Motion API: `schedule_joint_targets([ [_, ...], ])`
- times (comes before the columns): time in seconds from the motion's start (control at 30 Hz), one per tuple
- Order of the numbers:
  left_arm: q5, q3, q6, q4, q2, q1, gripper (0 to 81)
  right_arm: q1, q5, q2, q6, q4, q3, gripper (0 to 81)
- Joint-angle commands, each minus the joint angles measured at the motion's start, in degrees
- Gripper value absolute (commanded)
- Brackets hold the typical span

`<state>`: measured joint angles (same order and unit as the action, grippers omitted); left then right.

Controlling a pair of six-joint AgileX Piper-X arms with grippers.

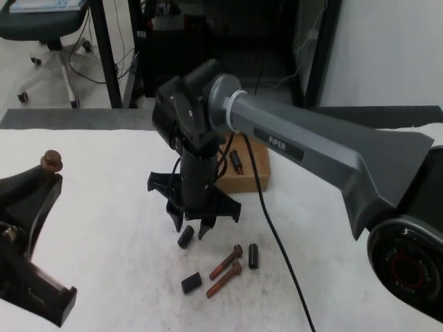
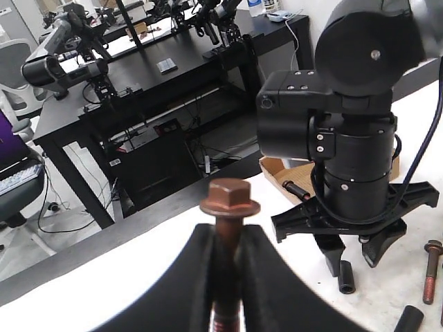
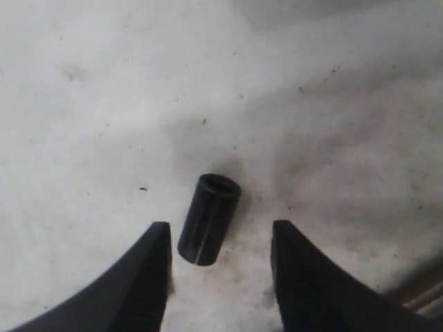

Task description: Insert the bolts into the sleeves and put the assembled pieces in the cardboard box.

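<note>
On the table, the cardboard box sits far centre; nearer, first sleeve between the right gripper fingers; nearer still, two bolts between second sleeve left and third sleeve right

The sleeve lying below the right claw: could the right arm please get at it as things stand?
Probably yes: the right claw hangs open directly over the sleeve, with nothing in between.
</note>
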<state>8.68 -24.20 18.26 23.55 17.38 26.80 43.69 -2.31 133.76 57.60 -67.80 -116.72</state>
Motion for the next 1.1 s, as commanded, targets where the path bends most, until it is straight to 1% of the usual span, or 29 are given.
schedule_joint_targets([
  [0.0, 0.68, -0.63, 1.11, -0.60, -0.64, 0.26, 0.3, 0.41, -0.63, 0.11, 0.93, 1.23, -0.13, 43.1],
  [0.1, 0.68, -0.63, 1.83, -0.60, -0.64, 0.26, 0.3, 0.83, -0.63, 0.41, 2.01, 1.50, -0.13, 42.7],
  [0.33, 0.68, -0.63, 2.33, -0.60, -0.64, 0.26, 0.3, 0.85, -0.63, 0.93, 2.01, 1.38, -0.13, 38.4],
  [0.57, 1.22, -0.63, 2.33, -0.60, -0.64, 0.26, 0.3, 0.72, -0.63, 1.18, 2.01, 0.83, -0.13, 38.2],
  [0.6, 1.22, -0.63, 2.33, -0.60, -0.64, 0.26, 0.3, 0.72, -0.63, 1.21, 2.01, 0.93, -0.13, 37.0],
  [0.67, 1.62, -0.63, 2.33, -0.60, -0.64, 0.26, 0.3, 0.72, -0.63, 1.20, 2.01, 0.83, -0.13, 30.5],
  [0.73, 1.62, -0.63, 2.33, -0.60, -0.64, 0.26, 0.3, 0.72, -0.63, 1.20, 1.08, 0.39, -0.13, 17.2],
  [0.8, 1.62, -0.63, 2.33, -0.60, -0.64, 0.26, 0.3, 0.72, -0.63, 1.20, -0.42, 0.36, -0.13, 1.3],
  [0.97, 2.10, -0.63, 2.33, -0.60, -0.64, 0.26, 0.3, 0.59, -0.63, 1.20, -7.39, -0.22, -0.13, 0.8],
  [1.0, 2.23, -0.63, 2.33, -0.60, -0.64, 0.26, 0.3, 0.45, -0.63, 1.20, -9.89, -0.75, -0.13, 0.8],
  [1.07, 2.23, -0.63, 2.33, -0.60, -0.64, 0.26, 0.3, 0.39, -0.63, 1.20, -17.91, -2.97, -0.13, 0.8],
])
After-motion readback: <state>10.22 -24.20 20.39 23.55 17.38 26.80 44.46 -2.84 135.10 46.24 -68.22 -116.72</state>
